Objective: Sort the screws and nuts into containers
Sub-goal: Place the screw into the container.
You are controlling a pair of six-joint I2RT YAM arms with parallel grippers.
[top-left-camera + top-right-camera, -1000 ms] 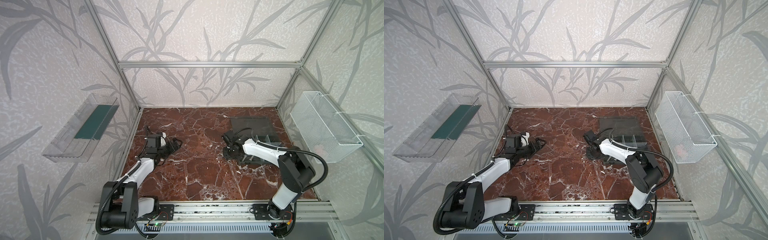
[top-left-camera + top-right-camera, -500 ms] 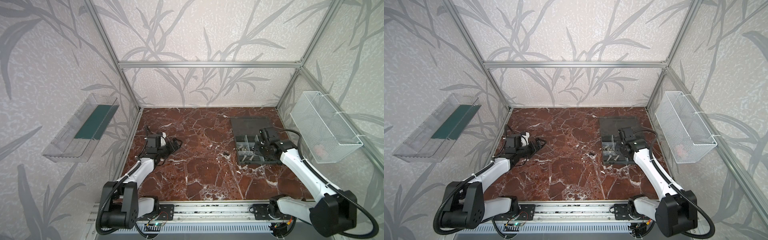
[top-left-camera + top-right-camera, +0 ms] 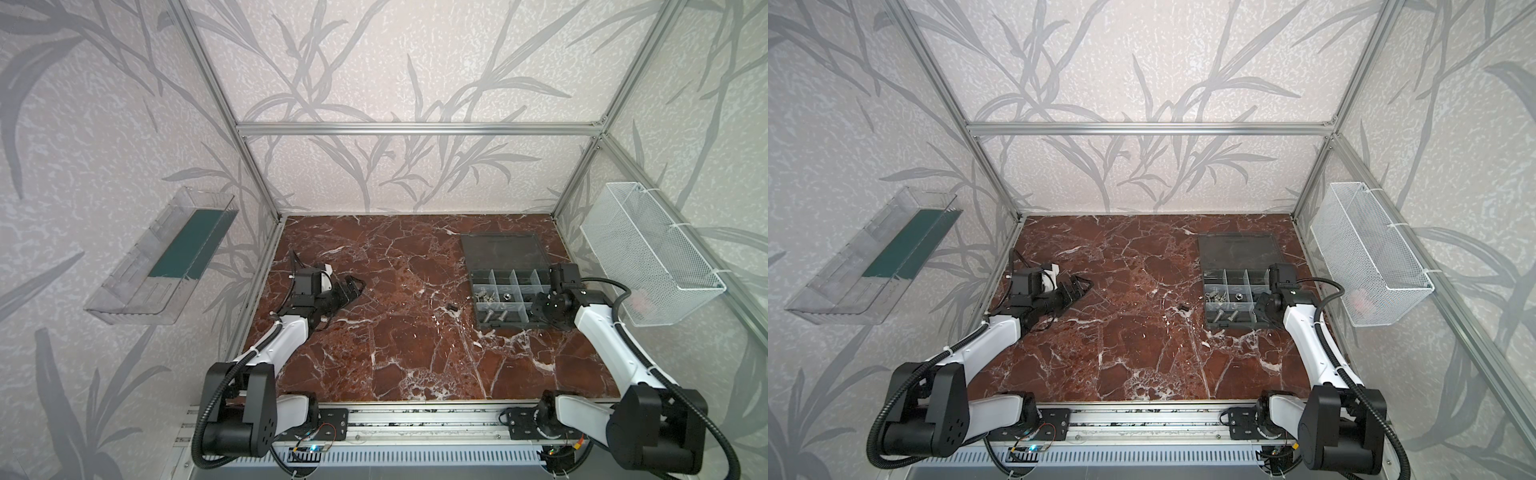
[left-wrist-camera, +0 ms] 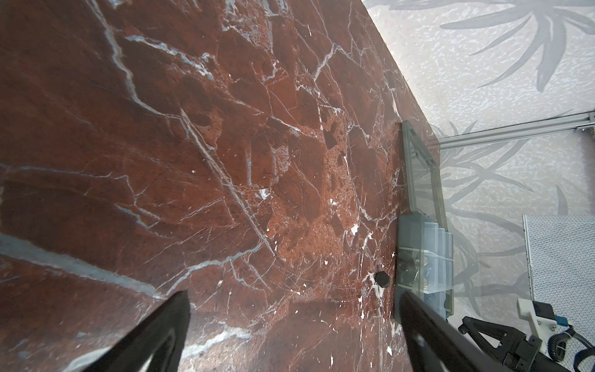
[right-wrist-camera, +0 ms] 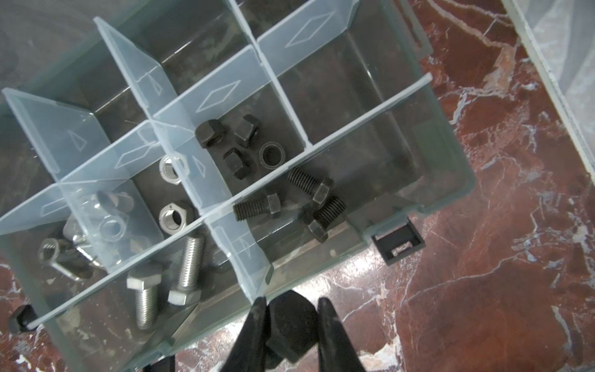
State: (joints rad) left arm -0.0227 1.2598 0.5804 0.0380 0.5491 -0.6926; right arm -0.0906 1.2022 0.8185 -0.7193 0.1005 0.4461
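Organiser box (image 3: 507,325) sits on the table's (image 3: 374,353) right side, lid (image 3: 500,251) flat behind its containers (image 5: 347,106). Screws (image 5: 257,207) lie in the near row, nuts (image 5: 172,219) in the row behind. Loose fastener (image 3: 452,308) lies just left of the box. Right gripper (image 5: 292,301), holding a screw (image 5: 289,325), stands over its right end.

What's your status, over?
Left end effector open, empty. Right end effector shut on black hex fastener, at edge of organiser box. One loose black fastener on table. Nothing blocking.
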